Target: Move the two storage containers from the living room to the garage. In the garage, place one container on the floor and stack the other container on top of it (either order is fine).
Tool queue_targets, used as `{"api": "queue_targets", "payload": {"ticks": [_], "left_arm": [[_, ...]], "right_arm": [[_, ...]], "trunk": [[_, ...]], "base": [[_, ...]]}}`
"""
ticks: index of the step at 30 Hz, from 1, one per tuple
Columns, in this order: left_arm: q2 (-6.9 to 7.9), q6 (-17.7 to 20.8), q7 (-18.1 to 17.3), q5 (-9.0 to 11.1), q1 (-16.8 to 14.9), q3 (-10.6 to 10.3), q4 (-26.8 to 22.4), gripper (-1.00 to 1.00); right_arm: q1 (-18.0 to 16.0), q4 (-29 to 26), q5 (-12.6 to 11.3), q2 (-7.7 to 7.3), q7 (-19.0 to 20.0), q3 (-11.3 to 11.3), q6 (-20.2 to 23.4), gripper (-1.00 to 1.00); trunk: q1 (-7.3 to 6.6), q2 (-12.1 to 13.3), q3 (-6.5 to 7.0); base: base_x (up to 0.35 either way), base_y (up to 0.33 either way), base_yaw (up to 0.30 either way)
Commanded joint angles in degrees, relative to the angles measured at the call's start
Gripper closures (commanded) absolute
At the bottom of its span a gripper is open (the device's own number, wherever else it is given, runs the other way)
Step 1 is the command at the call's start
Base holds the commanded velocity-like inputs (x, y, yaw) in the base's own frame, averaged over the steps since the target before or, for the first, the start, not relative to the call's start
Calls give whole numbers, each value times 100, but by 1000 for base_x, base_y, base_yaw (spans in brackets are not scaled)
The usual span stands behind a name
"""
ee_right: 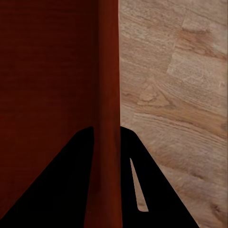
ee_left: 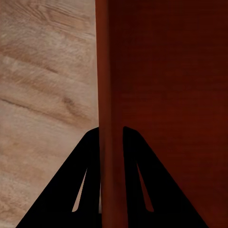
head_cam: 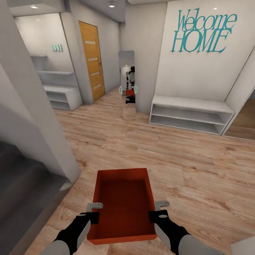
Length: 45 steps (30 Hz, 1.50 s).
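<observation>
One orange-red storage container hangs above the wood-plank floor, low in the head view, carried between both arms. My left gripper is shut on its left wall, and my right gripper is shut on its right wall. The left wrist view has that gripper with one black finger on each side of the container's wall. In the right wrist view the other gripper clamps the opposite wall the same way. The bin is empty.
I am in a hallway with a light wood floor. A grey wall corner and dark steps stand close at the left. Ahead are a tall mirror, a wooden door, a low white bench shelf and white shelves.
</observation>
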Motion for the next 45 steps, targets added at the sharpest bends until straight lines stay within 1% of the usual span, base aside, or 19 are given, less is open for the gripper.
{"api": "queue_targets", "payload": {"ticks": [1,45], "left_arm": [[4,46,66,-156,-4,31,-24,100],[5,47,66,-156,-3,31,-24,100]], "right_arm": [[-4,72,-14,-79,-93,40,41,100],[-4,68,-14,-79,-90,39,35,100]], "trunk": [[4,-5,-6],[4,-5,-6]], "base": [[323,0,0],[323,0,0]]}}
